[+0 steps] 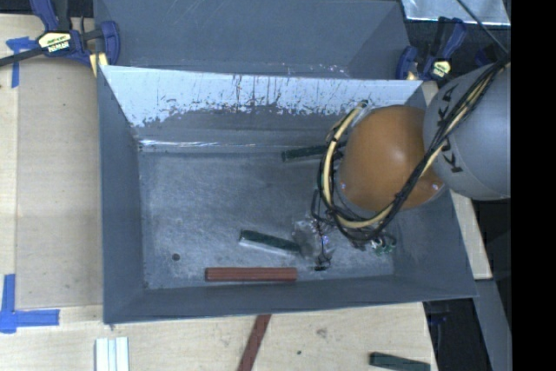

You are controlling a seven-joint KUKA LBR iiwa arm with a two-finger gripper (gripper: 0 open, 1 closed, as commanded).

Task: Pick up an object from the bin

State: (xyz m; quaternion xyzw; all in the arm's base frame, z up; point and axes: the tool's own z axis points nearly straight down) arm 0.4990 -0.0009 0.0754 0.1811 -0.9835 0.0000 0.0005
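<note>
My gripper (314,246) is low over the bin floor, right of the middle and near the front wall. A dark green flat strip (268,239) lies on the floor with its right end right at the gripper. Just in front of it, a reddish-brown flat stick (250,274) lies along the front wall, its right end a little left of the gripper. Another dark strip (304,154) lies by the back wall, partly hidden behind the arm's cables.
A small dark speck (176,256) sits on the floor at the front left. The arm with its orange dome and cables covers the right part of the bin. The bin's sloping walls rise close to the gripper at the front and right.
</note>
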